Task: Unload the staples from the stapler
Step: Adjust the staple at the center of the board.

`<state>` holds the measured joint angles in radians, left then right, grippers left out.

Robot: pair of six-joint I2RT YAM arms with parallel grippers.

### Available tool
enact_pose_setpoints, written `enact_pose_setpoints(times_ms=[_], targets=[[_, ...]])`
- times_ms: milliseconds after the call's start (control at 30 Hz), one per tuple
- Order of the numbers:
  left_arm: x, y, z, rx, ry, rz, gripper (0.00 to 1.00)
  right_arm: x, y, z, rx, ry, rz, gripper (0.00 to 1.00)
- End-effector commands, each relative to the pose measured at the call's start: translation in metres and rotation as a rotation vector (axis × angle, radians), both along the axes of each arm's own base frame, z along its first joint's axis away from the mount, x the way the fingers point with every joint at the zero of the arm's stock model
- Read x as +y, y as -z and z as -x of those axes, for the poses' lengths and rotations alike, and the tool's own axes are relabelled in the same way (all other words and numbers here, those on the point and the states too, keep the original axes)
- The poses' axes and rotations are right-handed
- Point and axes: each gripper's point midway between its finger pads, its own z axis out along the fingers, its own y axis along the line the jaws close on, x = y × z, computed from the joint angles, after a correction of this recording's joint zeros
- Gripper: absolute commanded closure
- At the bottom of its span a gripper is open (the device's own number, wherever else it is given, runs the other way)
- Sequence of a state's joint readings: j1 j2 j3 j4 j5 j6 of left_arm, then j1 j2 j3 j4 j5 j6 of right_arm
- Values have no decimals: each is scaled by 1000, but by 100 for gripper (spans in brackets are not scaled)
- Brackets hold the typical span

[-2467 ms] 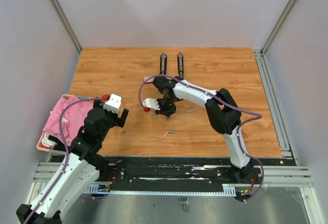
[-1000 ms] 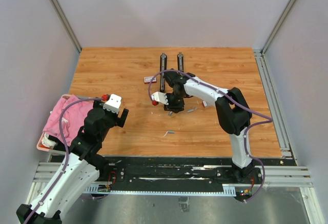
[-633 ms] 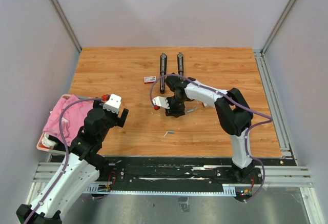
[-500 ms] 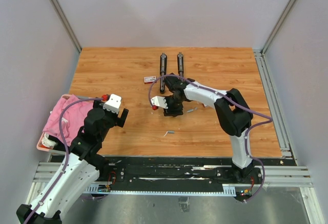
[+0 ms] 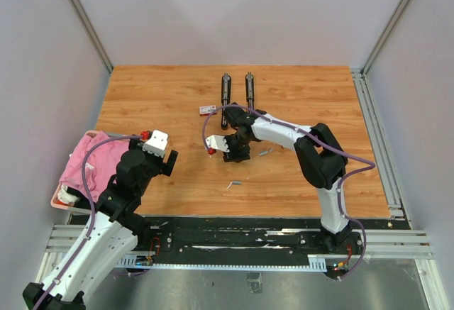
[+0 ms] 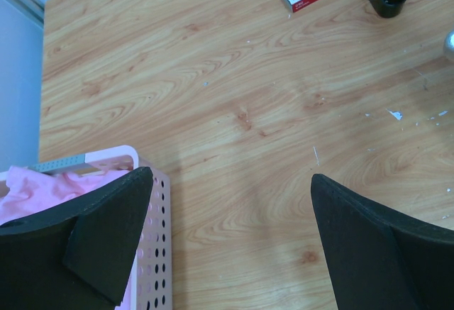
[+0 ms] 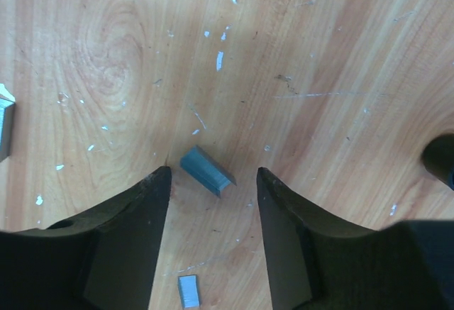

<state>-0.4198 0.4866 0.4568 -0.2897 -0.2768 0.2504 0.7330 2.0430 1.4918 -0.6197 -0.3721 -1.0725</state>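
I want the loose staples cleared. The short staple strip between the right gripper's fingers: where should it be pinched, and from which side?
From straight above, pinching the staple strip across its long sides at mid-length. It lies flat and slanted on the table, so the open right gripper straddling it would likely need a slight twist to square up.

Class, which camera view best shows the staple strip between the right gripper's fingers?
Right wrist: the staple strip lies sharp and close between the open fingers of the right gripper. Top external hides it under that gripper; left wrist misses it.
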Motion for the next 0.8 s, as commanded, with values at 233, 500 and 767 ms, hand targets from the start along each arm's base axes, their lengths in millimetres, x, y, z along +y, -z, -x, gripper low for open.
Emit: enact_pose_setpoints(times_ms=[233,500,767], targets=[[2,-5,-3,-32,-13,7,2,2,10,17,89,-28,41,58],[3,-6,-2,-35,-14,8,2,2,11,13,86,16,52,67],[3,-6,-2,-38,-14,9,2,2,7,3,95,118,36,69]])
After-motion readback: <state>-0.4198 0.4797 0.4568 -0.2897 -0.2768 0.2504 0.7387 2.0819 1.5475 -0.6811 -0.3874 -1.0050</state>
